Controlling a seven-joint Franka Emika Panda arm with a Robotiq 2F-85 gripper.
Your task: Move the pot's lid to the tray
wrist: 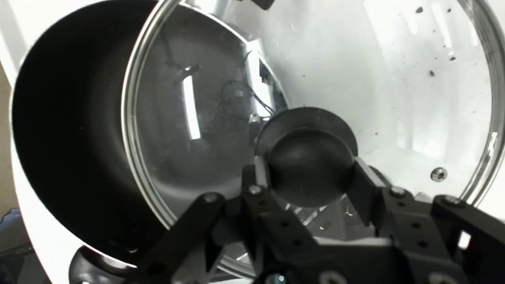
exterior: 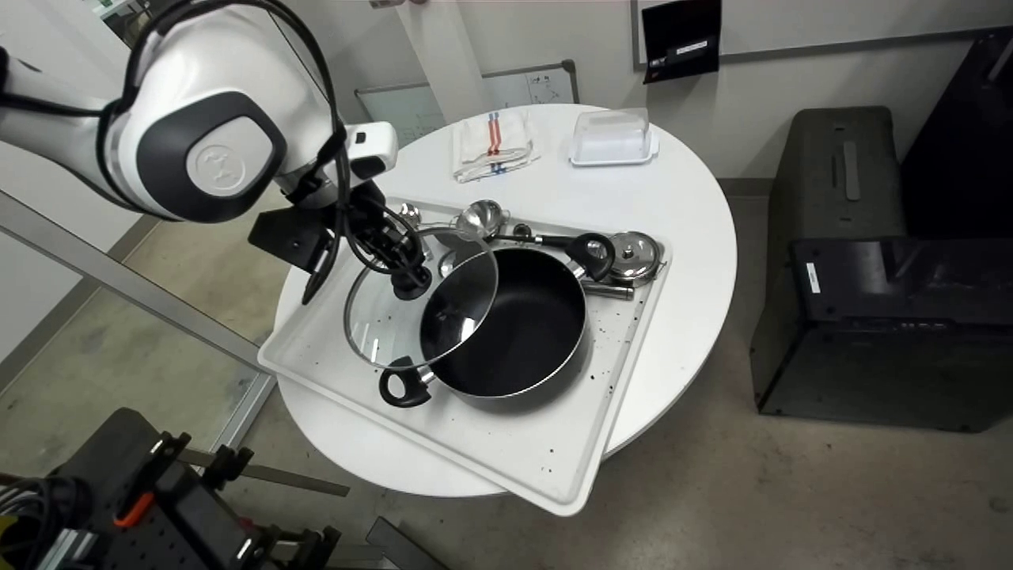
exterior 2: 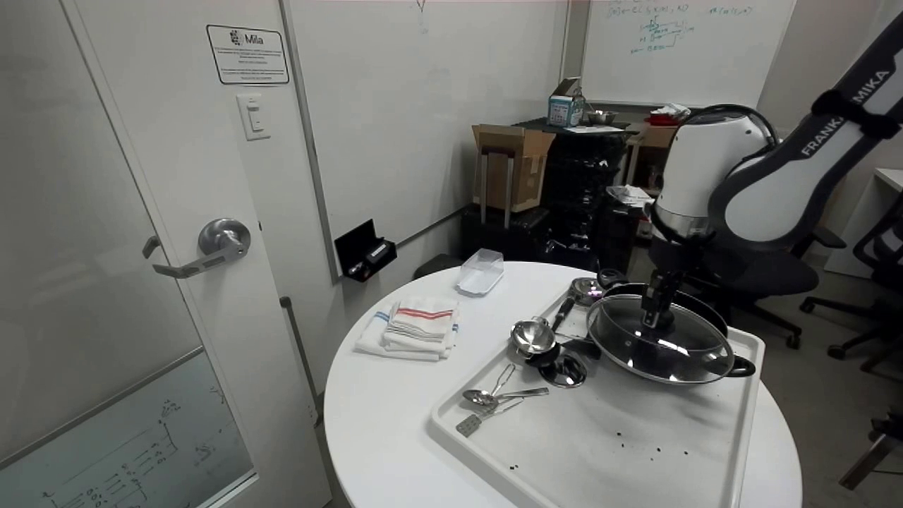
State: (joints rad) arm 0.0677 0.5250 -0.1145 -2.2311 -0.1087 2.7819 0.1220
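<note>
One glass lid (partly over the pot) is directly beneath the end effector — which grips its knob.

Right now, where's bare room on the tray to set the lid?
Widest: tray between lid, silver utensils and side rim in an exterior view, just specks there. Smaller: between pot and the tray's bottom corner in an exterior view. Crowded: the edge facing the towels, strewn with silver utensils; under the lid, the pot likely blocks part.
</note>
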